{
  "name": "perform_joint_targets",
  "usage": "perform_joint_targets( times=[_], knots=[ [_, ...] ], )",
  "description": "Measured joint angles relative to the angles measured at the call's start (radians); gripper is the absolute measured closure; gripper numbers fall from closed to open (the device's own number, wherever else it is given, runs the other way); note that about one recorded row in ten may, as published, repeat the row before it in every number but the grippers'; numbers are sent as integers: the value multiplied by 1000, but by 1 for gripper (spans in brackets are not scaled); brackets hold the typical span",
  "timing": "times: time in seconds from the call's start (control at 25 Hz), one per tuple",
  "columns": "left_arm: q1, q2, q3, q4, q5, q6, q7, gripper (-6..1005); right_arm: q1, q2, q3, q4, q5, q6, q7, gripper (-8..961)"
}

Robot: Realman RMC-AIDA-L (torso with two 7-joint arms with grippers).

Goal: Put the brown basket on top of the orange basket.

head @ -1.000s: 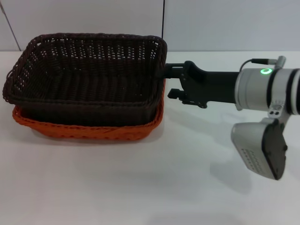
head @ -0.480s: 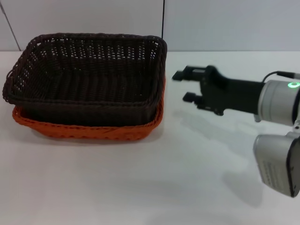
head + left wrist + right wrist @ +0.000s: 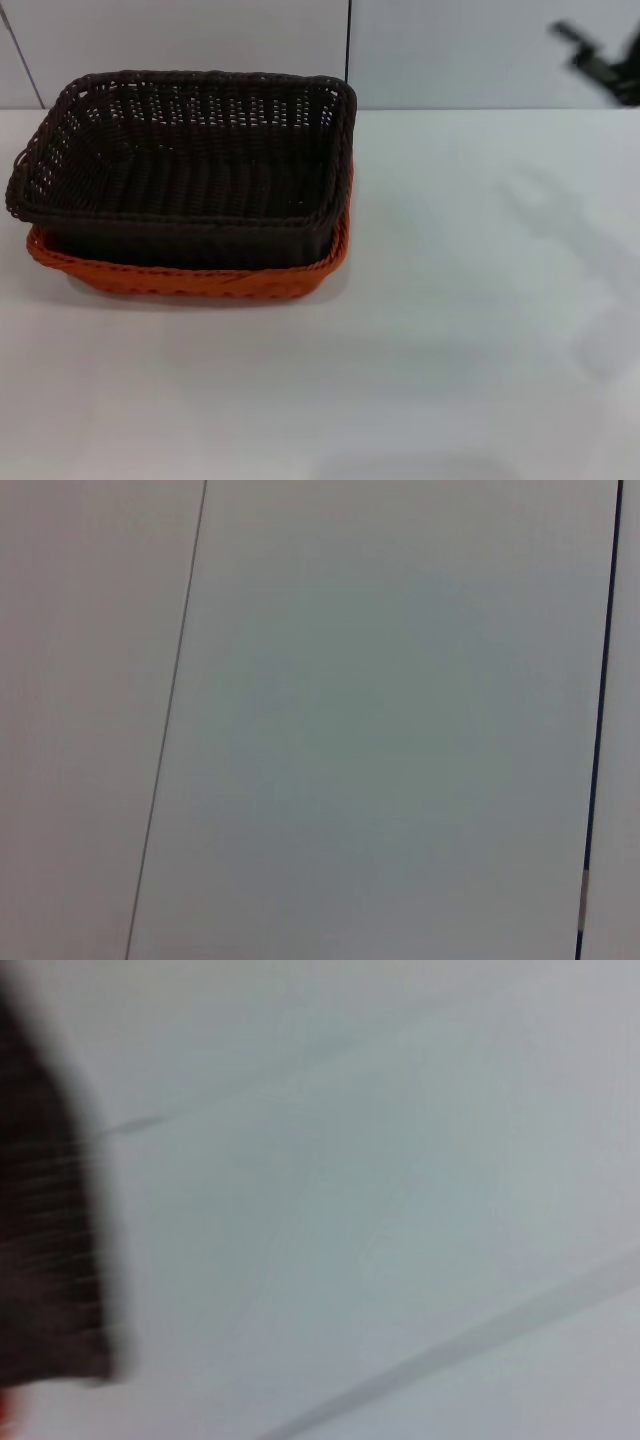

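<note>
The brown basket (image 3: pixel 185 160) sits nested in the orange basket (image 3: pixel 200 278) on the left half of the white table. Only the orange rim and lower wall show beneath it. My right gripper (image 3: pixel 598 58) is a dark blur high in the far right corner of the head view, well clear of both baskets and holding nothing. The right wrist view catches the brown basket (image 3: pixel 45 1220) as a dark smear along one edge. My left gripper appears in no view, and its wrist camera faces bare wall panels.
The white table (image 3: pixel 460 330) stretches to the right of and in front of the baskets. A pale wall with a dark vertical seam (image 3: pixel 349 45) stands right behind them.
My right arm has pulled away from the brown basket's right side, swinging up and to the right until only the gripper shows in the corner. The baskets have stayed put.
</note>
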Motion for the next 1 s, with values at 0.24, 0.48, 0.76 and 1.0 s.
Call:
perform_joint_targets(
  times=[0.24, 0.48, 0.76, 1.0],
  knots=[
    [-4, 3, -7, 4, 0, 20, 1, 203, -66, 3, 30, 355, 780, -279, -125, 240],
    [-15, 4, -20, 19, 0, 29, 6, 203, 36, 0, 18, 858, 1211, -782, -131, 226],
    [-22, 5, -25, 45, 0, 30, 6, 203, 89, 8, 2, 1061, 1324, -892, -125, 209],
    [-21, 4, -26, 55, 0, 32, 6, 203, 73, 6, -23, 1074, 1321, -896, -21, 195]
  ],
)
